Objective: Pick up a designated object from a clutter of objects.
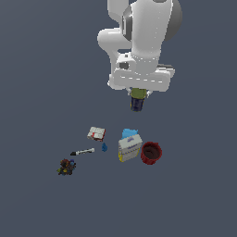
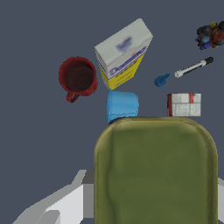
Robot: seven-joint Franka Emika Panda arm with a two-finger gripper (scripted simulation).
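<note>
High above the dark floor (image 1: 41, 69), well clear of the clutter, we hold the small can (image 1: 137, 100), its olive-green top tucked up under the gripper (image 1: 138, 95) and its navy lower part hanging free below the hand. We judge the gripper to be clenched on the can, since nothing else could keep it up there, though the fingers themselves are hidden behind the white hand in the exterior view. Lifting it this high makes sense: the can sits apart from everything beneath, so nothing can be knocked. Below lie the red mug (image 1: 151, 153), the white-and-yellow box (image 1: 129, 147) just beside it, the light-blue box (image 1: 129, 134) behind that, the white-red box (image 1: 96, 134), the tiny blue piece (image 1: 104, 147), the marker (image 1: 82, 152) and the dark clump (image 1: 66, 167). In the wrist view the can's olive top fills the foreground, cut off by the frame, and covers part of the light-blue box. The box's printing is too blurred to read.
</note>
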